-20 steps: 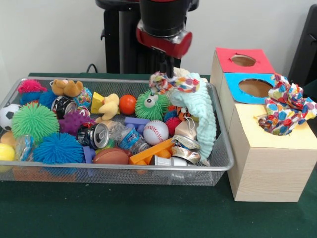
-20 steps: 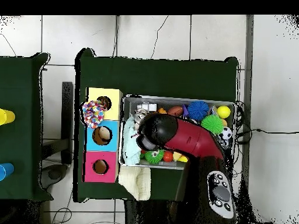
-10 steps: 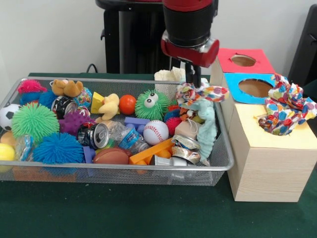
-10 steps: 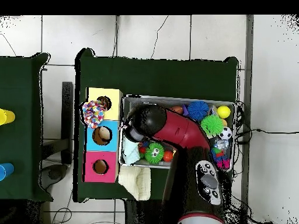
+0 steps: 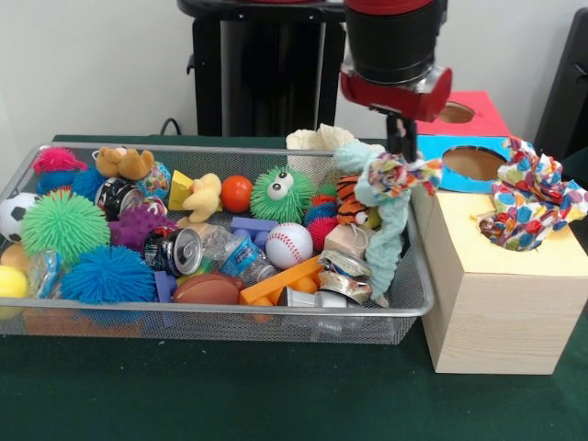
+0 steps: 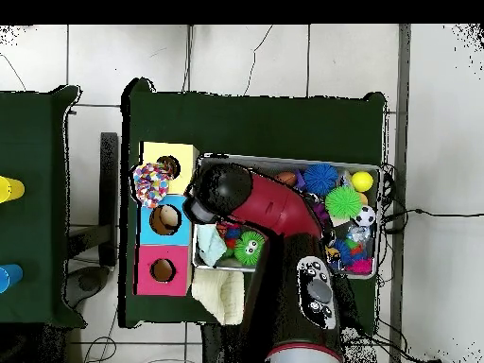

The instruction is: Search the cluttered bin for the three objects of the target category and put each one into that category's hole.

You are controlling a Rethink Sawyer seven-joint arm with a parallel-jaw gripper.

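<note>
My gripper (image 5: pixel 401 156) is shut on a small multicoloured textile thing (image 5: pixel 397 174) and holds it above the right end of the wire-mesh bin (image 5: pixel 220 309), close to the blue box. A mint-green waffle cloth (image 5: pixel 384 234) hangs right under it, and I cannot tell if it is caught up with it. A confetti-patterned cloth (image 5: pixel 528 202) lies bunched over the hole of the yellow-topped box (image 5: pixel 496 294); it also shows in the overhead view (image 6: pixel 149 183). In the overhead view the arm's head (image 6: pixel 214 194) hides the gripper.
The bin holds spiky balls (image 5: pixel 64 225), cans (image 5: pixel 175 250), a baseball (image 5: pixel 288 244), a green googly-eyed ball (image 5: pixel 280 193), a plush duck and blocks. A blue-topped box (image 5: pixel 473 162) and a red-topped box (image 5: pixel 452 111) stand behind the yellow one. A cream waffle cloth (image 6: pixel 225 294) lies outside the bin.
My gripper has moved to the right along the bin's far side towards the boxes, carrying the multicoloured textile thing. The mint-green cloth has shifted right with it.
</note>
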